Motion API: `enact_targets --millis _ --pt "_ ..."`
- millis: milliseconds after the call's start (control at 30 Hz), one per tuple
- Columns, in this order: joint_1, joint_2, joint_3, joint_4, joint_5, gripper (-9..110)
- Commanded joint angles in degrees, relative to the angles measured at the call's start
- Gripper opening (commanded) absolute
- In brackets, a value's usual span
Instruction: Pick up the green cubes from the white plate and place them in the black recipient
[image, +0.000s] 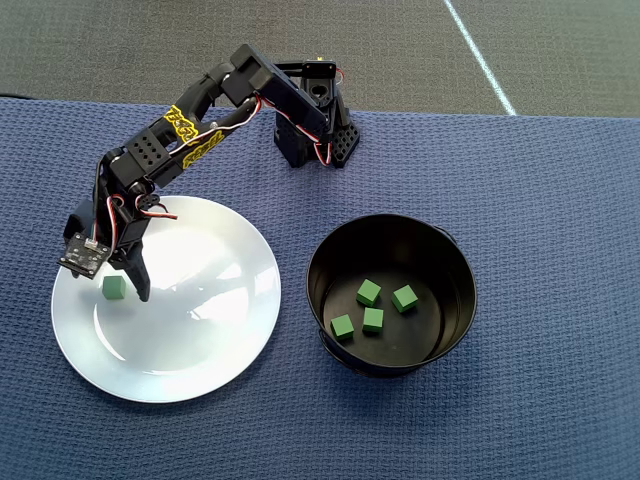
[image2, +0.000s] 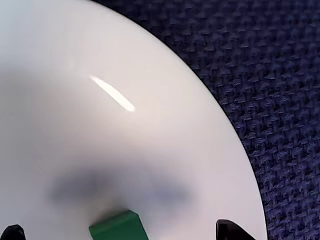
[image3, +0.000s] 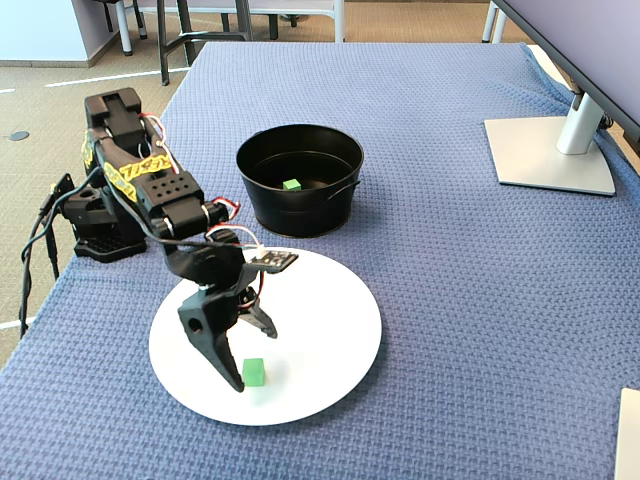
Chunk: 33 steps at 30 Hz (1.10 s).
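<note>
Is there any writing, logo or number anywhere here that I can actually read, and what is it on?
Nothing is readable.
Yellow band with black markings on the black robot arm: too small and blurred to read.
Small black circuit board by the gripper: no legible print.
Round white plate, small green cubes, deep black metal pot, blue woven cloth: no text.

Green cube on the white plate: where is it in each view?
Overhead view: the green cube lies at the plate's left, by the gripper.
Wrist view: bottom edge, between the fingertips.
Fixed view: plate's front, below the gripper.
Shared landmark: the white plate.
</note>
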Motion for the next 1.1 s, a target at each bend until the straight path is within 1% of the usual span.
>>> enact_targets --millis 0,333,633,833,1067 --pt "-2.1 0.6 -4.1 0.7 -3.8 45" --pt "-3.0 1.9 0.3 0.2 -5.1 44" --pt "-2.7 1.8 1.1 0.1 -5.4 43" --pt "-2.5 1.9 3.8 -1.7 -5.4 35" --pt "-2.5 2.0 4.9 -2.6 -4.9 33"
